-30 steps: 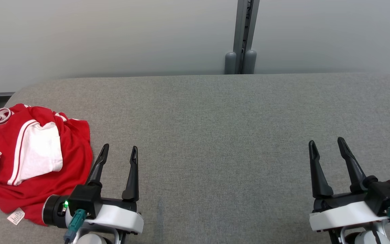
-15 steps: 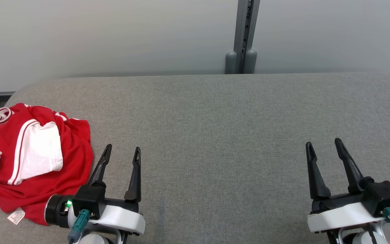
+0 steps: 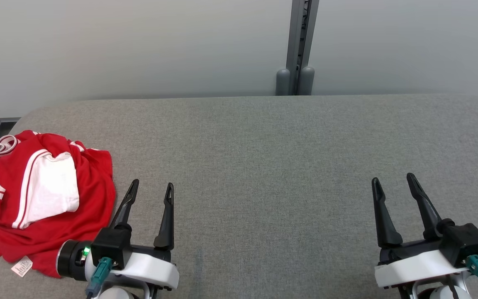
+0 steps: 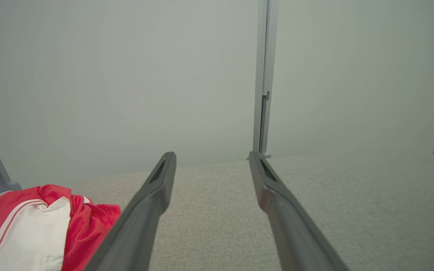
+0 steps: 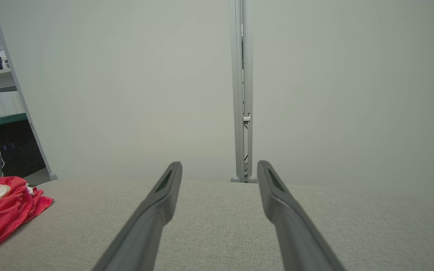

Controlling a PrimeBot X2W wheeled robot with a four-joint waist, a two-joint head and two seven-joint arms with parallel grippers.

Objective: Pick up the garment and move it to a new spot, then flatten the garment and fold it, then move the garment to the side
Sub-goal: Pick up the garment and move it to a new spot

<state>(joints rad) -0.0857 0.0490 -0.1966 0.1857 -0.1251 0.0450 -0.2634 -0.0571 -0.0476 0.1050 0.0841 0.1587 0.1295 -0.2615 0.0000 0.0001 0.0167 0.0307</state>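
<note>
Looking down from the head camera, I see the garment [image 3: 44,203] crumpled at the near left of the table [image 3: 264,166]. It is a soft red heap with a white panel, thin white stripes along its trims and a small white care label [image 3: 22,266] poking out at its near edge. The table is padded in coarse grey woven fabric, with rounded far corners. My left gripper [image 3: 152,183] hovers just right of the heap, its long, tapered dark fingers [image 3: 165,216] spread wide and empty. My right gripper [image 3: 392,177] sits well apart at the near right, likewise wide and empty. A grey metal post [image 3: 299,41] rises against the plain pale wall [image 3: 139,41] behind.
</note>
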